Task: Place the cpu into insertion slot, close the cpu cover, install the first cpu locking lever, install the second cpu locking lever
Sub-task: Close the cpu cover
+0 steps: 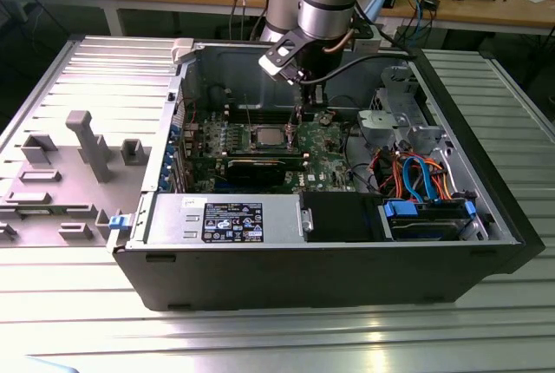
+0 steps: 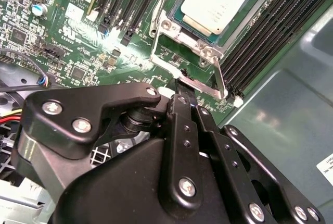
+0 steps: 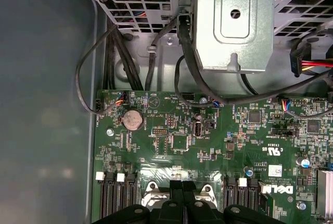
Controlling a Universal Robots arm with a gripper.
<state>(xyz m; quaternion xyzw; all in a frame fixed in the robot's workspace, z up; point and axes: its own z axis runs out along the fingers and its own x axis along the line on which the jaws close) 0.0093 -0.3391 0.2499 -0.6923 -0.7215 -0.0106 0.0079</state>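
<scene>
1. We find one open computer case holding one motherboard, with one cpu seated in its insertion slot.
2. The gripper, jaws together, sits at one silver locking lever beside the slot.

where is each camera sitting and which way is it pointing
Exterior view: off the arm, outside and above the open computer case, looking down into it; the arm and end effector hang over the motherboard.
Second wrist view: on the wrist, looking along the end effector towards the cpu.
First wrist view: on the wrist, facing the motherboard and a metal drive cage; the end effector shows at the picture's edge.
Shared: both wrist views show the end effector and motherboard.
</scene>
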